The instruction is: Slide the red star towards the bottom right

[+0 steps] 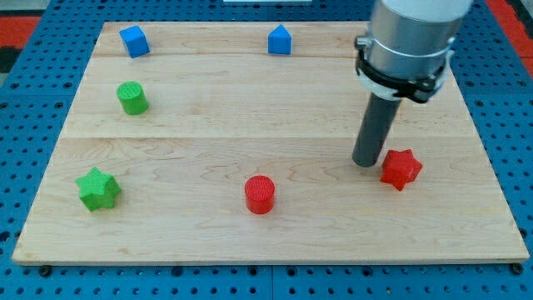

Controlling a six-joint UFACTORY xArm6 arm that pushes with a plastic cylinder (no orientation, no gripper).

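Toward the right edge of the wooden tabletop [466, 225], a little below mid-height, lies the red star [401, 168], flat on the wood and well apart from every other block. Just beside it, on its upper left, my tip [365, 162] stands on the tabletop, touching the star or very nearly so; the rod ends plain, with no pincer to be apart or together. A red cylinder [260, 194] sits near the middle of the bottom edge. At the left edge, a green star [98, 188] lies toward the bottom left corner and a green cylinder [132, 97] above it. Along the top edge rest a blue cube [133, 40] near the top left corner and a blue house-shaped block [280, 39] near the middle.
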